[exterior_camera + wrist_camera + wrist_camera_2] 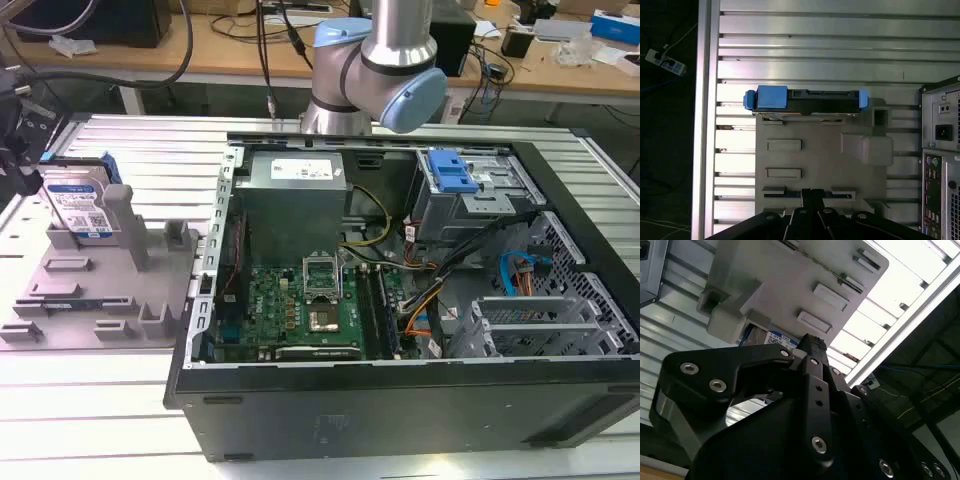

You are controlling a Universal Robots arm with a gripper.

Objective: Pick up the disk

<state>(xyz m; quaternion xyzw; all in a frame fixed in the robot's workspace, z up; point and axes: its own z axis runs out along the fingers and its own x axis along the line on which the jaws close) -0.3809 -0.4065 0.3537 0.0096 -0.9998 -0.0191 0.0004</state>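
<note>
The disk (805, 102) is standing on edge in the holder (825, 155), at the end farthest from the pincer (810, 194), which is hovering above the near end, the computer case (940, 150) sitting alongside on the bench (815, 45).

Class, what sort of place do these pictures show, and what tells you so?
Probably a robotics or electronics lab: a robot arm stands behind an open computer case on a slotted aluminium table, with cable-strewn workbenches behind. A disk stands in a grey holder.
</note>
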